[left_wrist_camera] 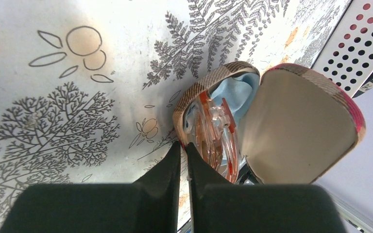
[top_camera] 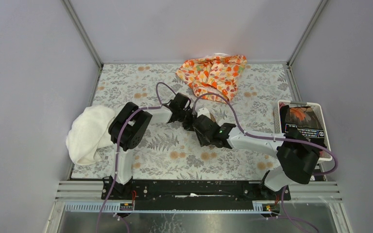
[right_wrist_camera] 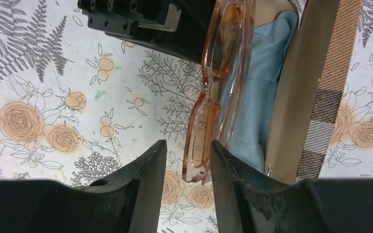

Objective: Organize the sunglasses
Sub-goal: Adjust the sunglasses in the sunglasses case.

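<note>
We see the table (top_camera: 252,97) filling the top view, with an orange cloth (top_camera: 213,73) at upper middle, a towel (top_camera: 90,133) at the left edge and a basket (top_camera: 301,102) at the right. Both grippers meet at centre over the open case (left_wrist_camera: 296,126). In the left wrist view the case sits centre-right with its lid swung right. The sunglasses (left_wrist_camera: 216,133) stand on edge inside it, against a blue cloth (left_wrist_camera: 238,94).

The left gripper (left_wrist_camera: 183,145) has its jaws almost closed, only a slit between them, with the tips at the case's rim. We cannot tell whether they pinch it. The right gripper (right_wrist_camera: 188,143) has its jaws partly apart. The sunglasses' near end lies between them with a gap beside one finger, so they are unclamped.
</note>
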Controlling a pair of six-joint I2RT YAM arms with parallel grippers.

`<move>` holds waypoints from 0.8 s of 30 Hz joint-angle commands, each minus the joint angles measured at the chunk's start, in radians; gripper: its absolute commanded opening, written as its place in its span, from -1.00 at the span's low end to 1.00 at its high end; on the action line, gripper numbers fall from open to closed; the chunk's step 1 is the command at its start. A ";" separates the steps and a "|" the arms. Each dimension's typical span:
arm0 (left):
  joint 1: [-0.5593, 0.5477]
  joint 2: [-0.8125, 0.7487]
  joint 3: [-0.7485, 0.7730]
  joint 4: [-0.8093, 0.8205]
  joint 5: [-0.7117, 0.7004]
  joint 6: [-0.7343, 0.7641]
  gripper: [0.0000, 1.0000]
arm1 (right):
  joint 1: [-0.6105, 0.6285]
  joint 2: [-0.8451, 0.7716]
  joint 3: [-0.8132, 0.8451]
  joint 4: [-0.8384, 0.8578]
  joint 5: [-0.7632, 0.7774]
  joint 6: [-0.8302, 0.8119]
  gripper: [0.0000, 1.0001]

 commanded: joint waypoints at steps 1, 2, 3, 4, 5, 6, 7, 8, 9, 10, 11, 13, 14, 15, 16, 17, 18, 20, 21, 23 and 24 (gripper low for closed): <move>0.006 0.035 -0.010 0.006 -0.011 0.021 -0.77 | 0.038 0.037 0.049 -0.029 0.083 -0.017 -0.12; 0.006 0.037 -0.009 0.006 -0.010 0.022 -0.77 | 0.042 0.046 0.053 -0.034 0.095 -0.017 -0.14; 0.006 0.036 -0.009 0.006 -0.010 0.022 -0.77 | 0.044 0.055 0.058 -0.039 0.106 -0.017 -0.19; 0.006 0.036 -0.009 0.006 -0.009 0.023 -0.77 | 0.047 0.062 0.064 -0.047 0.115 -0.015 -0.26; 0.007 0.037 -0.010 0.006 -0.010 0.024 -0.77 | 0.048 0.068 0.069 -0.056 0.125 -0.012 -0.32; 0.008 0.038 -0.010 0.006 -0.010 0.024 -0.77 | 0.050 0.069 0.072 -0.058 0.130 -0.010 -0.37; 0.008 0.039 -0.011 0.006 -0.009 0.024 -0.77 | 0.050 0.068 0.070 -0.058 0.132 -0.009 -0.41; 0.009 0.042 -0.011 0.007 -0.008 0.023 -0.77 | 0.051 0.065 0.071 -0.057 0.137 -0.006 -0.45; 0.008 0.043 -0.012 0.008 -0.007 0.022 -0.77 | 0.052 0.062 0.069 -0.055 0.140 -0.007 -0.48; 0.008 0.042 -0.013 0.010 -0.007 0.023 -0.77 | 0.052 0.058 0.068 -0.054 0.144 -0.005 -0.51; 0.008 0.042 -0.012 0.010 -0.007 0.022 -0.77 | 0.052 0.056 0.068 -0.053 0.146 -0.004 -0.54; 0.008 0.039 -0.014 0.011 -0.007 0.023 -0.78 | 0.052 0.049 0.066 -0.051 0.149 -0.004 -0.65; 0.008 0.038 -0.015 0.011 -0.006 0.024 -0.78 | 0.051 0.044 0.063 -0.048 0.147 -0.003 -0.72; 0.008 0.036 -0.015 0.011 -0.006 0.025 -0.78 | 0.052 0.040 0.060 -0.044 0.141 -0.004 -0.81; 0.008 0.038 -0.015 0.011 -0.006 0.025 -0.78 | 0.050 0.034 0.057 -0.039 0.134 -0.007 -0.89; 0.008 0.038 -0.016 0.010 -0.006 0.025 -0.78 | 0.050 0.025 0.052 -0.032 0.126 -0.010 -0.97; 0.008 0.037 -0.017 0.010 -0.007 0.025 -0.78 | 0.050 0.015 0.047 -0.024 0.117 -0.013 -1.00; 0.008 0.038 -0.019 0.011 -0.006 0.025 -0.78 | 0.049 -0.006 0.036 -0.007 0.100 -0.018 -1.00; 0.008 0.036 -0.021 0.012 -0.006 0.024 -0.78 | 0.047 -0.017 0.031 0.000 0.093 -0.017 -1.00; 0.008 0.036 -0.023 0.013 -0.006 0.025 -0.78 | 0.042 -0.038 0.020 0.008 0.072 -0.011 -1.00; 0.008 0.035 -0.025 0.013 -0.007 0.027 -0.78 | 0.040 -0.047 0.014 0.015 0.057 -0.007 -1.00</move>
